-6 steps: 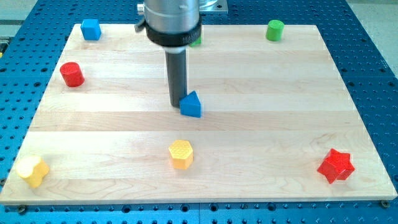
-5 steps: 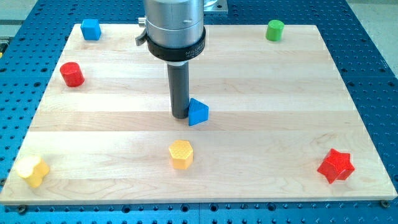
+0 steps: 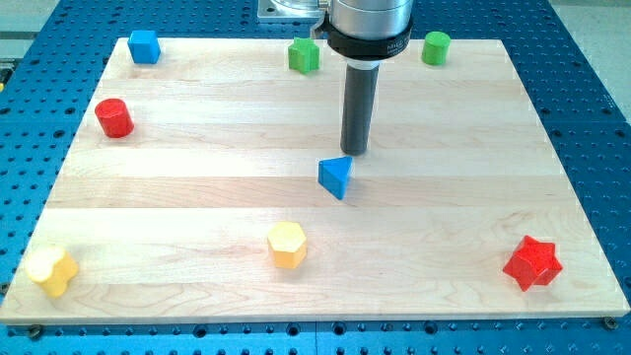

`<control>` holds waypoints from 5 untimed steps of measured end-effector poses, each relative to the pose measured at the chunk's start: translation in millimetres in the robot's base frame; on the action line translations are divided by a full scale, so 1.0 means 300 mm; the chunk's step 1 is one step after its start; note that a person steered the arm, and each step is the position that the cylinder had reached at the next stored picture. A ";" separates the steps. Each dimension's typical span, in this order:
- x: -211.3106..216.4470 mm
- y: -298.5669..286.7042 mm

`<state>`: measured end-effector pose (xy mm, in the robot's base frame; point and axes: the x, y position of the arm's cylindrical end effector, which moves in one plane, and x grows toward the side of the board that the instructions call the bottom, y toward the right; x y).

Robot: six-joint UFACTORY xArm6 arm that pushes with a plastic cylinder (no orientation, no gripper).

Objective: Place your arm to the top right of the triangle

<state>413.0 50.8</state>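
The blue triangle block (image 3: 335,177) lies near the middle of the wooden board (image 3: 444,197). My tip (image 3: 355,152) rests on the board just above and slightly right of the triangle, close to its upper right corner, with a very small gap or light contact. The dark rod rises from there to the grey arm body at the view's top.
A green block (image 3: 304,55) and a green cylinder (image 3: 436,47) sit at the top edge, a blue cube (image 3: 144,46) at top left, a red cylinder (image 3: 114,117) at left, a yellow block (image 3: 50,270) at bottom left, a yellow hexagon (image 3: 287,244) below the triangle, a red star (image 3: 532,262) at bottom right.
My tip moved from the triangle's left side to its upper right. The triangle slid right and slightly down and turned. The green block at the top is now uncovered.
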 end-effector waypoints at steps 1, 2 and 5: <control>0.000 0.000; -0.001 0.000; 0.081 0.075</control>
